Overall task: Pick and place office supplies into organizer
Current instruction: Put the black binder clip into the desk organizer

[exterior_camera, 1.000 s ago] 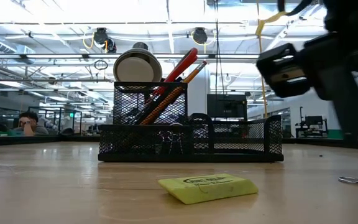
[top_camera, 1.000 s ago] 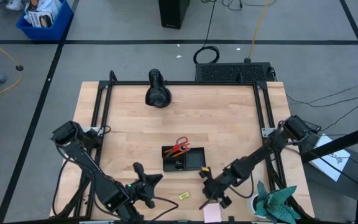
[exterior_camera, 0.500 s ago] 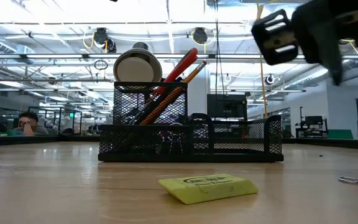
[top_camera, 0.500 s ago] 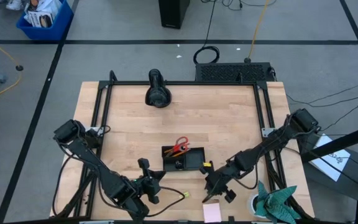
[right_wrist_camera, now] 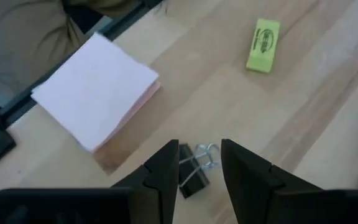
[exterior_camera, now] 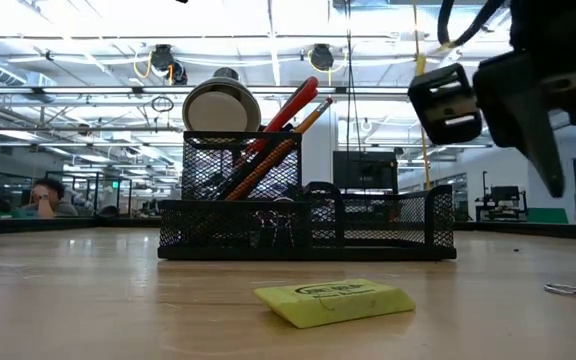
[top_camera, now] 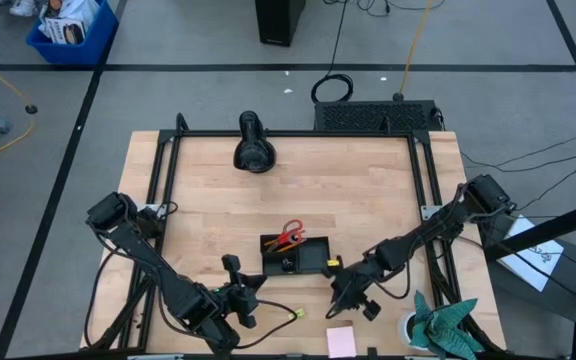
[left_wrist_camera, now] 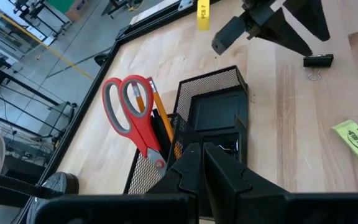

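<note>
At the lower centre of the tabletop (top_camera: 208, 210), the right hand (right_wrist_camera: 199, 163) hovers with fingers parted above a black binder clip (right_wrist_camera: 191, 175), while the left hand (left_wrist_camera: 201, 152) is closed near the organizer (top_camera: 295, 257).

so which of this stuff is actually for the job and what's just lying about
For the job: organizer, scissors, binder clip, yellow eraser, pink sticky pad.

Lying about: black cylindrical device, teal potted plant, white cup.
</note>
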Motion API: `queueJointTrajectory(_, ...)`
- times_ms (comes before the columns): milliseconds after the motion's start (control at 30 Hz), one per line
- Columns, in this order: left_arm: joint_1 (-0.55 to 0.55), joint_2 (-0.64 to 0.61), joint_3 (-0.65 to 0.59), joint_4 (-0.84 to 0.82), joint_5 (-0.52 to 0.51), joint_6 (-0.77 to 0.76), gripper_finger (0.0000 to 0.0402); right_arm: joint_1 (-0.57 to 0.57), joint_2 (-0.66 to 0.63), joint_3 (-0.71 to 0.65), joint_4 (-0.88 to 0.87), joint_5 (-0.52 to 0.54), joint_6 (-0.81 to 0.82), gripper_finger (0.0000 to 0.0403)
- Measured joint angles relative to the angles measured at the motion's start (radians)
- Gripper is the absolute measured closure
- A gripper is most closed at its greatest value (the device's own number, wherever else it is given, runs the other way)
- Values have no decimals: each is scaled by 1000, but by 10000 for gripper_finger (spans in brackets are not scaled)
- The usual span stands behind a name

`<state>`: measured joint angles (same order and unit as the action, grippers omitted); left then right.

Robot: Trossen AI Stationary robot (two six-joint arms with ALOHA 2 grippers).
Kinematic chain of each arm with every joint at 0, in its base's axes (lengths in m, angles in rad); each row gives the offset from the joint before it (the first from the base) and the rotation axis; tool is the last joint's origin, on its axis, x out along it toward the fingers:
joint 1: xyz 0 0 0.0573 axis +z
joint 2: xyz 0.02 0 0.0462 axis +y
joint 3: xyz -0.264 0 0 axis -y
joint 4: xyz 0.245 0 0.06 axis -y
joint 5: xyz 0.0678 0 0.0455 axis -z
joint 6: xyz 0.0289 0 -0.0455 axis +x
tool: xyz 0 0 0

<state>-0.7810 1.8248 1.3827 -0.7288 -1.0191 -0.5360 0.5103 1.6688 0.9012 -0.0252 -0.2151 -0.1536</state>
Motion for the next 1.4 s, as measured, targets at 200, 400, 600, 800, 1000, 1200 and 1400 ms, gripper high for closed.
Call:
queueJointTrajectory(200,1,0,0,0,0,0,376,0,0,-69,137,0,13,289)
queueJointTrajectory(400,1,0,0,0,0,0,376,1,0,-105,179,0,46,289)
queueJointTrajectory(600,1,0,0,0,0,0,376,3,4,-106,192,4,63,289)
queueJointTrajectory(800,1,0,0,0,0,-1,376,5,48,-106,255,6,63,289)
queueJointTrajectory(1000,1,0,0,0,0,-4,376,9,66,-106,245,7,73,289)
queueJointTrajectory(1200,1,0,0,0,0,-4,376,9,66,-105,232,8,86,318)
queueJointTrajectory(1400,1,0,0,0,0,-4,376,9,64,-103,206,-2,92,392)
